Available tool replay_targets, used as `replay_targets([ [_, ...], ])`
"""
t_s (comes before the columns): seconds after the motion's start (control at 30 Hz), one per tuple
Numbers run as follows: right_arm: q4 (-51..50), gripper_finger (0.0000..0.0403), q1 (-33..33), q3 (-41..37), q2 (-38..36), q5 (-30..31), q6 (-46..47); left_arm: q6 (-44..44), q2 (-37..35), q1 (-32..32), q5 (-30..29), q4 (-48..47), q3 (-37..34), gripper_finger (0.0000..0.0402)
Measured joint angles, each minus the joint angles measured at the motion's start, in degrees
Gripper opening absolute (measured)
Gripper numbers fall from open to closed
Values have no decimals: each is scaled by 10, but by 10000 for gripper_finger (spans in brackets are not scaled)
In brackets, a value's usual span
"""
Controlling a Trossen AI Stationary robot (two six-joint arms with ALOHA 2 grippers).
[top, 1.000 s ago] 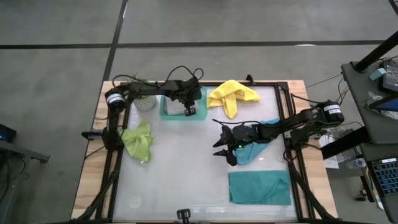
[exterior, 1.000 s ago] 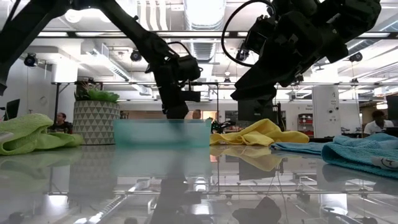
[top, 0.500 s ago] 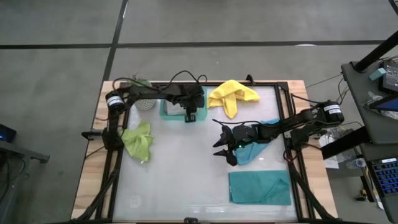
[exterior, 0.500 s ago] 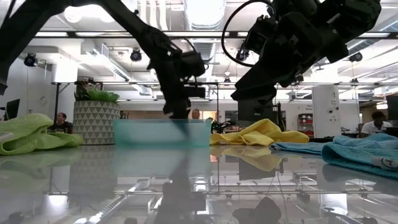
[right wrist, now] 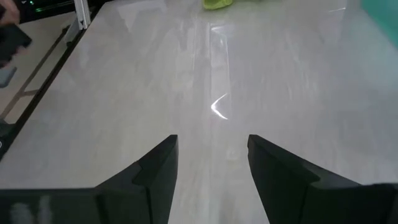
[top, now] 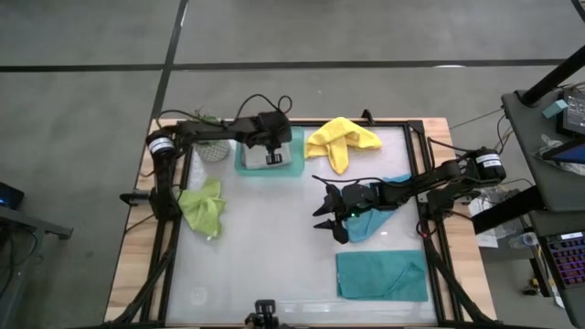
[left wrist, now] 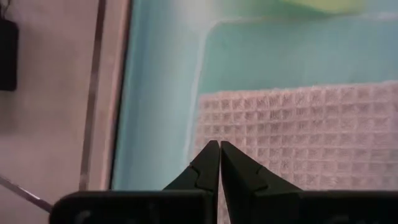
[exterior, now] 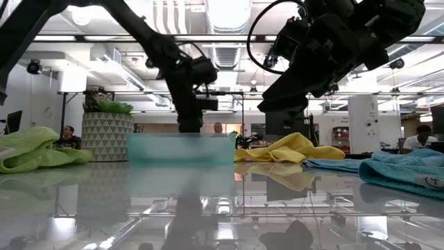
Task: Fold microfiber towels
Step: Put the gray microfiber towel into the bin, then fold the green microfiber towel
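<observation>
Both left gripper [left wrist: 219,147] fingers shut above grey towel [left wrist: 298,137].

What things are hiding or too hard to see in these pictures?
- Grey towel: in the high view the left gripper covers it inside the tray; cut off in the left wrist view.
- Blue towel: partly under the right gripper, high view.
- Plant: partly behind the left arm.

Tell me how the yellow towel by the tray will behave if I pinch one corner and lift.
Likely floppy: the yellow towel lies crumpled in soft folds, so it should drape and unfold. Probably light, being thin cloth. It may slide before lifting, since the table looks glossy.
</observation>
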Motion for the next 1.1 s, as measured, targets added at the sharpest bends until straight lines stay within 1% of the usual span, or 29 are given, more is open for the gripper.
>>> replay_targets([
  [0.17, -2, 185, -1, 0, 0, 16, 0, -17, 20, 1, 17, 10, -6, 0],
  [0.37, -3, 185, -1, -1, 0, 28, -3, -25, 36, -5, 84, 15, -6, 0],
  [0.53, -3, 185, -1, -2, 0, 28, -4, -27, 34, -15, 97, 14, -5, 0],
  [0.9, -3, 185, -1, -3, 0, 29, -8, -33, -26, -20, 106, 3, -6, 0],
  [1.0, -2, 185, -1, -3, 0, 29, -16, -72, -61, -32, 105, -19, -6, 0],
  [1.1, 1, 185, -1, -3, 0, 29, -21, -126, -114, -67, 105, -53, -6, 0],
])
